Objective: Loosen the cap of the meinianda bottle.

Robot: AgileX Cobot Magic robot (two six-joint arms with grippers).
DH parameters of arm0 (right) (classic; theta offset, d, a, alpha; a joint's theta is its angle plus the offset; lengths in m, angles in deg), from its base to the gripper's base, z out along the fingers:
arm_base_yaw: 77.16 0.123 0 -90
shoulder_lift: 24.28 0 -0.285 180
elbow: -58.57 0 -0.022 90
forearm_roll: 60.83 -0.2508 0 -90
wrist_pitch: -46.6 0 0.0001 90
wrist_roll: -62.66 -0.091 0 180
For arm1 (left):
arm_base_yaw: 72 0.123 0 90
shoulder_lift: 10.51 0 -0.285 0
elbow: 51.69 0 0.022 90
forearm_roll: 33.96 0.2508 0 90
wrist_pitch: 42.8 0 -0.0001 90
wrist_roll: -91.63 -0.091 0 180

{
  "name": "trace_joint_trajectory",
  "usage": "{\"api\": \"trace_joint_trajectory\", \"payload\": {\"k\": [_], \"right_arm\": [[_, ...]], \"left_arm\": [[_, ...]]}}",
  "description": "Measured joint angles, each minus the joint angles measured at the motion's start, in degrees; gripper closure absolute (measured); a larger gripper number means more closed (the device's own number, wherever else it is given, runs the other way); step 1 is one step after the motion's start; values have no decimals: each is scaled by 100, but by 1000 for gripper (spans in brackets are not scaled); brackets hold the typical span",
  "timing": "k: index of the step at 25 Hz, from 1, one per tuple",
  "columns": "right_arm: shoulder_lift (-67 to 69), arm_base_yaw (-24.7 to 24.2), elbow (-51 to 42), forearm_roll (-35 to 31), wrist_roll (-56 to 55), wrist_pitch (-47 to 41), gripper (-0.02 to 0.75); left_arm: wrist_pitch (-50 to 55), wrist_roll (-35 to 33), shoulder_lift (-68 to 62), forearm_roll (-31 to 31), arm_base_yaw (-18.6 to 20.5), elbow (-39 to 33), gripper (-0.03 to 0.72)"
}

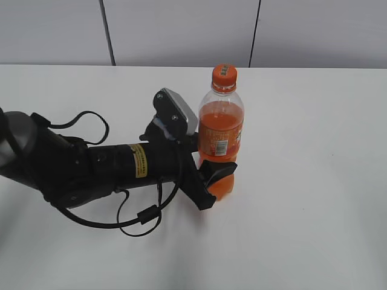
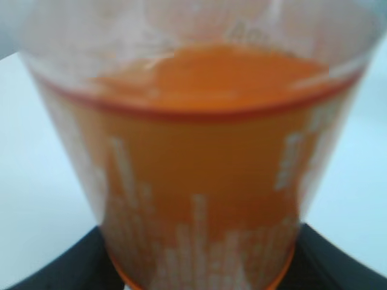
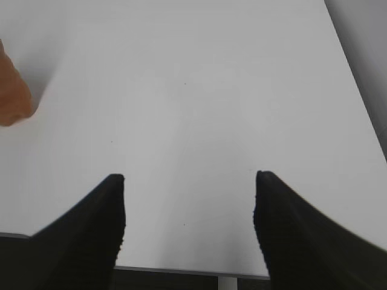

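The meinianda bottle (image 1: pixel 221 130) stands upright on the white table, with orange drink, an orange label and a white barcode patch. Its orange cap (image 1: pixel 224 74) sits on top. My left gripper (image 1: pixel 216 176) is shut on the bottle's lower body, with one black finger on each side. In the left wrist view the bottle (image 2: pixel 199 163) fills the frame, blurred, between the finger bases. My right gripper (image 3: pixel 188 202) is open and empty over bare table. It does not show in the exterior view. An orange blur (image 3: pixel 12 99) at the left edge of the right wrist view is part of the bottle.
The left arm (image 1: pixel 91 166) lies low across the table's left side with a looped black cable (image 1: pixel 142 220). The white table (image 1: pixel 302 211) meets a grey panelled wall (image 1: pixel 181 30) at the back. The table's near edge (image 3: pixel 181 269) shows below the right gripper.
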Motion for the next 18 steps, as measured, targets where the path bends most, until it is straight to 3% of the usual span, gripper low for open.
{"api": "trace_joint_trajectory", "payload": {"k": [8, 18], "right_arm": [[537, 0, 468, -26, -287, -49, 237], [3303, 0, 2130, -48, -480, -698, 237]], "left_arm": [[-96, 0, -85, 121, 0, 30, 282], [-118, 0, -96, 199, 0, 36, 283]]}}
